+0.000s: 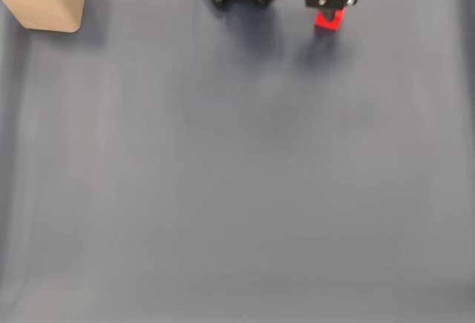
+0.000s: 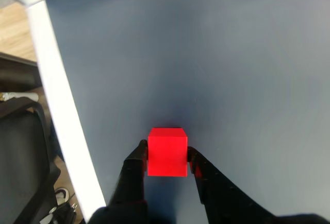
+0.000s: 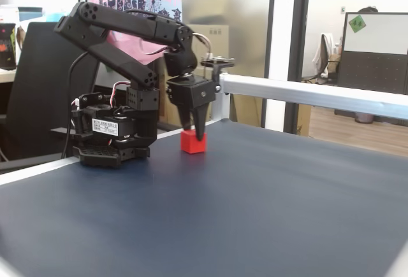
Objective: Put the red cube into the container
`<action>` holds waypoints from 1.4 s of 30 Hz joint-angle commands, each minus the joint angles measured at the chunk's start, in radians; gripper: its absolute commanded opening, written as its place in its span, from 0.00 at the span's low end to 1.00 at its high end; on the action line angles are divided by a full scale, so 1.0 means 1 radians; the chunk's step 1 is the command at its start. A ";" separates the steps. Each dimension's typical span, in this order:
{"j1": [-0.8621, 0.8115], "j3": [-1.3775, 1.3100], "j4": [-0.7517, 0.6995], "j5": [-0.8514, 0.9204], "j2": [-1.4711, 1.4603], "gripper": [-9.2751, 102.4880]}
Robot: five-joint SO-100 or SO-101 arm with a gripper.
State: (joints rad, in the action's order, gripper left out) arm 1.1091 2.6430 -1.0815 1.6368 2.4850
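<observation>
The small bright red plastic cube sits between the two black fingers of the claw, which is narrowed onto it, a pad against each side face. In the wrist view the cube lies at 12 o'clock from the claw's base, faces square to the fingers; being a cube, it has no long axis. It seems to rest on the dark blue counter. In a fixed view, the tan metallic square container stands well apart, toward 9 o'clock from the cube.
</observation>
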 commanded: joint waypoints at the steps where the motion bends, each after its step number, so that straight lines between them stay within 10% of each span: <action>1: -0.137 -0.126 -0.029 0.048 -0.060 0.08; 42: -2.025 -0.977 -0.244 0.307 -0.472 0.08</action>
State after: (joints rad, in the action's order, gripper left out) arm -0.8314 1.7457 -1.3131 1.9037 2.0126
